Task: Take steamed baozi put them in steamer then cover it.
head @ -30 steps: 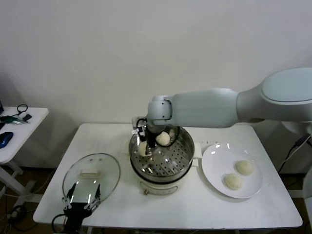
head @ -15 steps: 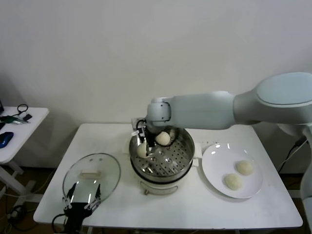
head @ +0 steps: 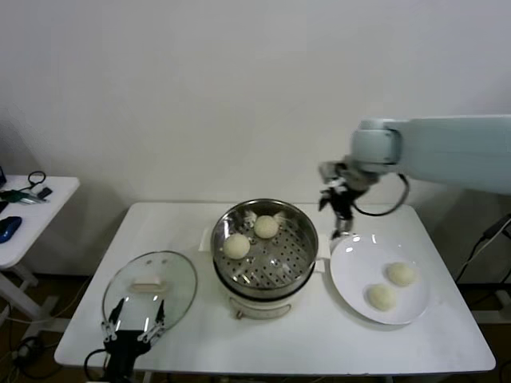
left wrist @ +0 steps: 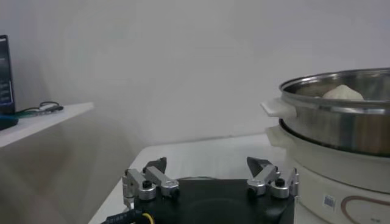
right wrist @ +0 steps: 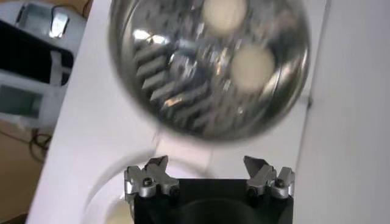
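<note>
Two buns [head: 236, 246] lie in the steamer [head: 303, 231]; two more [head: 382, 298] wait on the plate [head: 343, 275]. The right gripper [head: 338, 209] hangs spread and empty above it. Buns look soft, light; best pinched gently by the sides.

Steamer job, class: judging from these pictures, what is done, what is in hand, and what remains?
Done: two baozi lie in the steamer. In hand: the right gripper, open and empty, is above the plate's far edge, where two baozi wait. Left: move both, then fit the cover, which lies on the table by the open left gripper.
</note>
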Robot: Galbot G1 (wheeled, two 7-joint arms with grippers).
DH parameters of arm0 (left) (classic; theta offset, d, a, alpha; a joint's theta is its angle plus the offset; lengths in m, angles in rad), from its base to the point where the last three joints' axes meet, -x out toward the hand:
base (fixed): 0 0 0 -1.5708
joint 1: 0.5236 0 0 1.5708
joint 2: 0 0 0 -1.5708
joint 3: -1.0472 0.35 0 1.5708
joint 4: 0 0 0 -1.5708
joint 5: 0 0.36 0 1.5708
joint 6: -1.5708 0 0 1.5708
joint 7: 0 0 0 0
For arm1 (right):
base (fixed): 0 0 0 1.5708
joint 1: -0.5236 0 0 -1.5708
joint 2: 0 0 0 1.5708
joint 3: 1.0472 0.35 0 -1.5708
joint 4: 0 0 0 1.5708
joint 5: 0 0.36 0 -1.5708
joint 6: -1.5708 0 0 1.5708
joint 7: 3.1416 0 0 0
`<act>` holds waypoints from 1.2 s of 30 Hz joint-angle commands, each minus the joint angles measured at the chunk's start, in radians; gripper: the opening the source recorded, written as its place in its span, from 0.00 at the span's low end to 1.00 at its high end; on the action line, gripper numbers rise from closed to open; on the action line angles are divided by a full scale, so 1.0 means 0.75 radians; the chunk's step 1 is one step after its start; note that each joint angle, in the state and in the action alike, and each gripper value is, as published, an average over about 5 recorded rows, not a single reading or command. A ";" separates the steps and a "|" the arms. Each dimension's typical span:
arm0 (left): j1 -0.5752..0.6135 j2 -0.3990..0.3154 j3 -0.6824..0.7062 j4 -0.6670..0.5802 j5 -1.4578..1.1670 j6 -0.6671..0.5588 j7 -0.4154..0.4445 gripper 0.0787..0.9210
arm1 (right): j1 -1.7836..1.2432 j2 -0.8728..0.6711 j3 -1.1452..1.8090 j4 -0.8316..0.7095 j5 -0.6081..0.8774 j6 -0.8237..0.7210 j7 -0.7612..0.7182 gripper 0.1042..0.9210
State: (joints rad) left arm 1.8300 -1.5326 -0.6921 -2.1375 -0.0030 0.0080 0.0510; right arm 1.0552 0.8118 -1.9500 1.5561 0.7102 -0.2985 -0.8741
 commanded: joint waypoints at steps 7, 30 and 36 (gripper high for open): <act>0.006 -0.016 -0.002 -0.005 0.015 0.007 0.002 0.88 | -0.501 -0.485 0.191 0.009 -0.374 -0.018 0.050 0.88; 0.022 -0.026 -0.002 0.002 0.028 -0.001 -0.004 0.88 | -0.966 -0.374 0.605 -0.233 -0.457 -0.048 0.096 0.88; 0.019 -0.028 -0.001 0.001 0.035 0.000 -0.006 0.88 | -1.005 -0.356 0.646 -0.260 -0.459 -0.049 0.108 0.88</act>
State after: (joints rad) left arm 1.8457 -1.5527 -0.6932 -2.1368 0.0208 0.0074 0.0473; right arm 0.3800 0.5439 -1.5336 1.3965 0.3821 -0.3333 -0.8013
